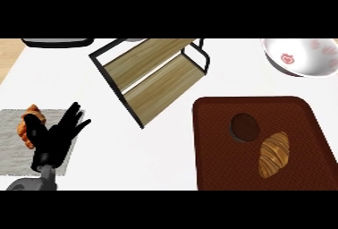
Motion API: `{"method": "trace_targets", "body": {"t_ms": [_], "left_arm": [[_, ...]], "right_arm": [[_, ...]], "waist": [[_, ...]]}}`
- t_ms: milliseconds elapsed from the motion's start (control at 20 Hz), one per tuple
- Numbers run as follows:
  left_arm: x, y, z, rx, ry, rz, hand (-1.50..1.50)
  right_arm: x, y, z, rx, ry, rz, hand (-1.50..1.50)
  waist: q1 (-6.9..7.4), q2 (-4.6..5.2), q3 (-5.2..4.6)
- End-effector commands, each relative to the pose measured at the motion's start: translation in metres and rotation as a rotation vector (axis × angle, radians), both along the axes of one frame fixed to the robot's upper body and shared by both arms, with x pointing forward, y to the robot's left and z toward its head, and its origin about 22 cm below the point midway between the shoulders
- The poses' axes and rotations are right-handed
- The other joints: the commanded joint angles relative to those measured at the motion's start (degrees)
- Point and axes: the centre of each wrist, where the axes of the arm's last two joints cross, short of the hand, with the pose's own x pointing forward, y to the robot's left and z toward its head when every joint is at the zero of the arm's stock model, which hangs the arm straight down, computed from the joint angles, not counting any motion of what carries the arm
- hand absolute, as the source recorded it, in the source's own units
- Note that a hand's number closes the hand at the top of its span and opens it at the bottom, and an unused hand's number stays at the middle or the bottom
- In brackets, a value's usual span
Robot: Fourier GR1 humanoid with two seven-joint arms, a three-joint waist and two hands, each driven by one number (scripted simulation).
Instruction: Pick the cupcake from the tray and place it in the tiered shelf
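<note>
The cupcake is seen from above only as a dark round on the brown tray at the right, just beside a croissant; the tray's near edge is cut off. The tiered shelf is set askew at the far middle of the white surface, its far end clipped. The left robot hand is held open, fingers spread, at the near left over a grey mat; a second pastry is partly hidden behind it. A bowl at the far right is cut off.
</note>
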Motion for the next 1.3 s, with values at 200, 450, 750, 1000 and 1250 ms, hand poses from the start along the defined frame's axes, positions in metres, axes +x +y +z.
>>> {"method": "trace_targets", "body": {"t_ms": [200, 450, 750, 1000, 1250], "left_arm": [[0.004, -0.014, -0.004, 0.016, 0.056, -0.036, 0.0], [0.008, -0.005, 0.002, 0.019, 0.053, -0.054, 0.0], [0.013, -0.02, 0.002, 0.01, 0.058, -0.065, 0.0], [0.008, -0.017, -0.007, 0.018, 0.067, -0.061, 0.0], [0.003, -0.012, -0.009, 0.006, 0.075, -0.046, 0.0]], "right_arm": [[0.017, 0.018, 0.052, -0.021, 0.183, -0.099, -1.5], [0.055, 0.014, 0.056, -0.066, 0.272, -0.205, -1.5], [0.089, 0.033, 0.036, -0.063, 0.407, -0.187, -1.5], [0.113, 0.05, 0.031, -0.097, 0.499, -0.147, -1.5], [0.129, 0.054, 0.014, -0.085, 0.579, -0.159, -1.5]], "waist": [[2.57, 0.86, -0.35], [4.03, 1.01, -0.3], [4.25, 0.84, -0.16], [3.81, 0.7, -0.2], [2.84, 0.39, -0.24]]}}
